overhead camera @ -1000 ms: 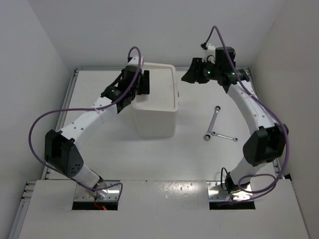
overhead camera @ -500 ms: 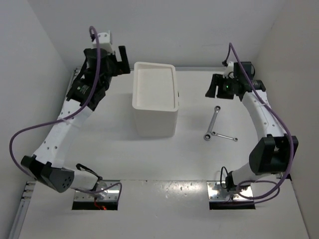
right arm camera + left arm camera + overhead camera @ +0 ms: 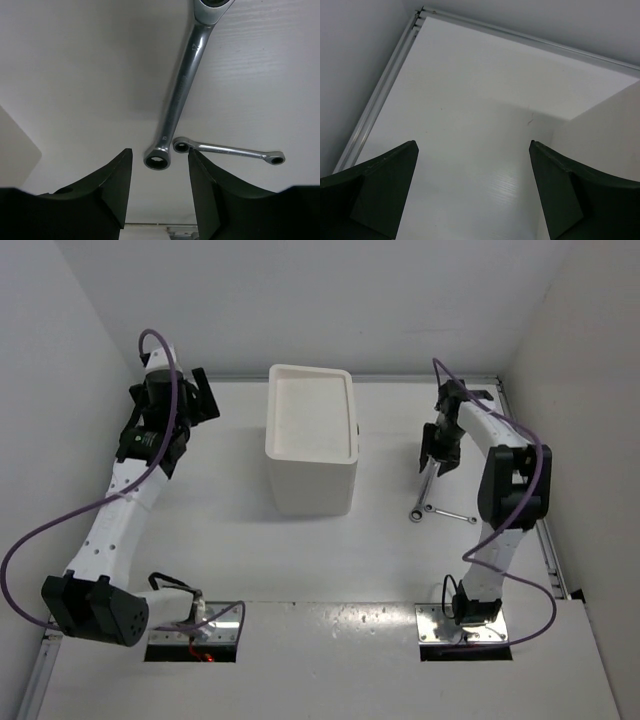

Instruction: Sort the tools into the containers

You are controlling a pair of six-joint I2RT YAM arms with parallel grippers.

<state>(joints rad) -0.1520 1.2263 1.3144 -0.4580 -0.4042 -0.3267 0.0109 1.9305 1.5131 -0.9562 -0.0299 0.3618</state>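
Observation:
Two slim silver wrenches lie on the table right of the tall white box. The longer wrench runs away from my right gripper, its ring end between the open fingertips. The shorter wrench lies crosswise, its ring beside the right fingertip. From above, my right gripper hangs over the top of the longer wrench, with the shorter wrench just below. My left gripper is wide open and empty, left of the box. In its wrist view the left gripper faces bare table, with the box wall at right.
The box's shallow top tray looks bare. A metal rail edges the table on the left, and another rail runs down the right side. White walls close in the back and both sides.
My left arm has swung off the box top to the far left and its jaws have opened wide. My right arm has dropped from the back right onto the wrenches.

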